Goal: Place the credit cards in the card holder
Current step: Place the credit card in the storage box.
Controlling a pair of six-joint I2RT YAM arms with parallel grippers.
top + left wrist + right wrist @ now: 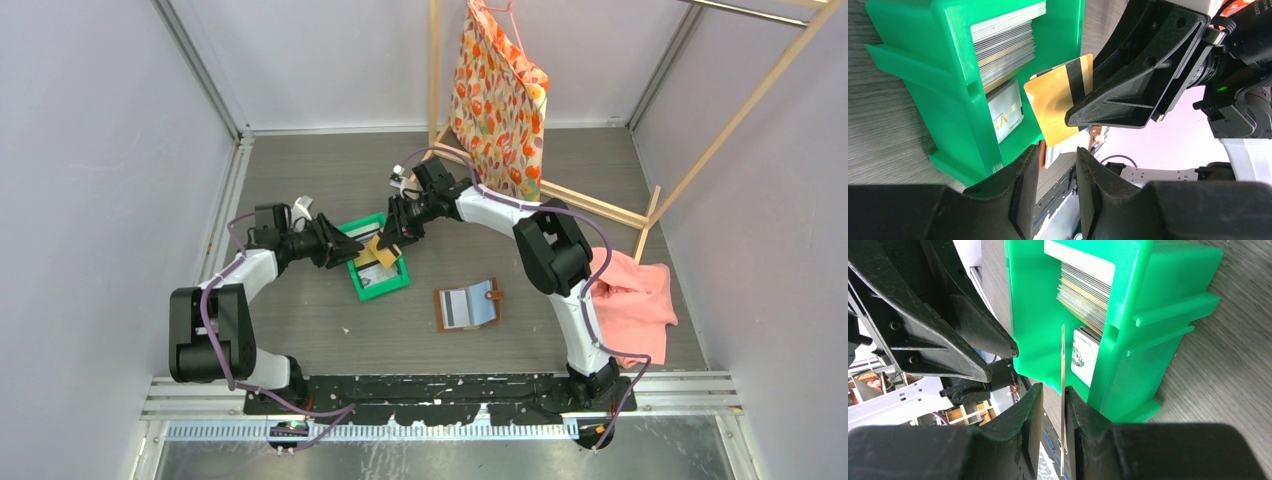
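Right wrist view shows the right gripper (1054, 395) part open around one gold card (1055, 97), seen edge on between its two fingers. The card is up in the air over the green bin (1128, 365), where the other credit cards (1085, 295) stand packed in a stack. The left gripper (1058, 165) sits just beside the bin with its fingers a little apart and nothing in them. The card holder (468, 306) lies open on the table, apart from the bin and nearer the arm bases.

To do this step well, I think the right gripper should hold the card tight, lift it clear of the bin wall, and carry it slowly to the card holder. It should line the card's edge up with a slot before pushing. The left gripper may need to press the card holder down so it does not slide.
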